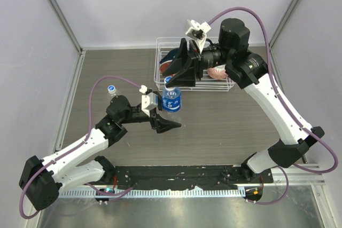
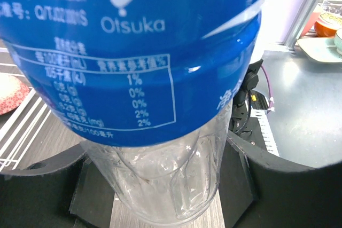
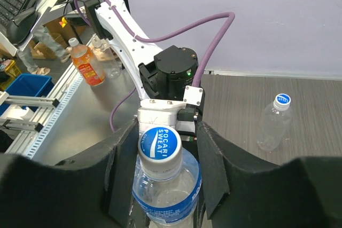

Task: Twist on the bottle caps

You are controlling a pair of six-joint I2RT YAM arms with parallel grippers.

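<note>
We list: labelled bottle (image 1: 172, 100), blue wrap, white print, white-lettered blue cap (image 3: 160, 143); far-left plain bottle (image 3: 272, 126), clear, blue-and-white cap (image 3: 282, 100); white wire basket (image 1: 158, 62); grey wood-grain table (image 1: 224, 124).

Grey wood-grain table (image 1: 224, 126) between pale lilac walls (image 1: 160, 4) (metal-framed corners)

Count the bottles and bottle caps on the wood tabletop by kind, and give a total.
Clear plastic water bottles: 2 (blue-labelled bottle, plain bottle)
Round blue-and-white plastic screw caps: 2 (labelled bottle's cap, plain bottle's cap)
Total: 4
</note>
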